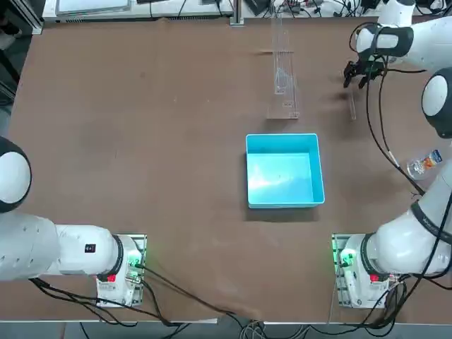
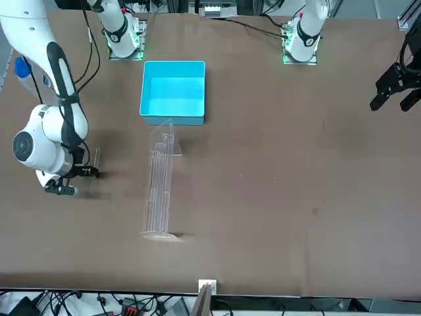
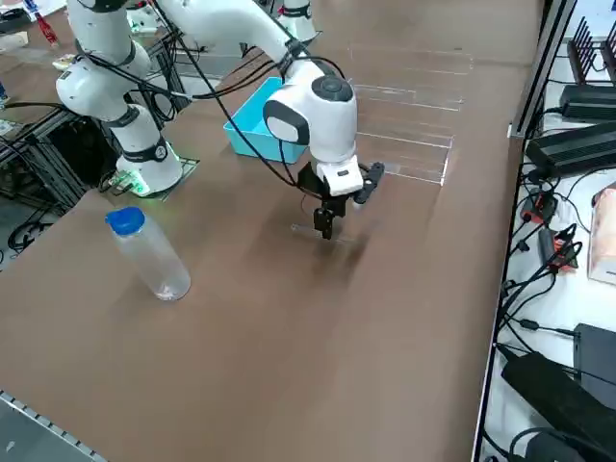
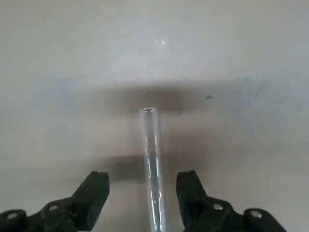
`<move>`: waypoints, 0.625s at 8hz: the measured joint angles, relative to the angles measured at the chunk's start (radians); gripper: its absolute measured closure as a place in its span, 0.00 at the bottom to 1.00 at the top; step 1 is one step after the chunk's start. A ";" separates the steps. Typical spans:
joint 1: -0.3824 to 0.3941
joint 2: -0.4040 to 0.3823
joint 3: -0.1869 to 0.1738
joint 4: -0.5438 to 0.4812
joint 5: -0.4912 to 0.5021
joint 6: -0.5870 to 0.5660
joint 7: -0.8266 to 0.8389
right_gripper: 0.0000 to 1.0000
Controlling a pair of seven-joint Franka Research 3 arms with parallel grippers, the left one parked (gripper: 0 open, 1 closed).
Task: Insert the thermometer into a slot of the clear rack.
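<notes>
Hovering low over the brown table (image 1: 141,141), my right hand (image 4: 144,191) is standing open, its two black fingers (image 4: 94,192) spread to either side of the thermometer (image 4: 151,159) without touching it; in the wrist view the glass stick is running straight between them, with bare gaps on both sides, and I cannot tell from that view alone whether it is resting flat, though the overhead view is showing it lying on the table (image 1: 352,106) just below my hand (image 1: 359,73); from the side camera my hand (image 3: 339,204) is pointing down at the surface, with the thermometer (image 3: 318,231) showing as a faint pale line under it; the clear rack (image 1: 282,67) is lying well apart from my hand, towards the middle of the table's far half, a long narrow transparent frame running away from the arms' bases; the blue box (image 1: 284,170) is sitting just on the near side of the rack, close to its end but not touching it; a clear bottle (image 3: 149,255) with a blue cap is standing near the table's right edge, well apart from the thermometer.
</notes>
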 joint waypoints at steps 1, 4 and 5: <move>-0.001 0.010 0.000 0.000 0.000 0.010 0.000 0.15; -0.012 0.031 -0.001 -0.010 0.000 0.044 -0.055 0.15; -0.024 0.033 -0.001 -0.017 0.000 0.052 -0.078 0.15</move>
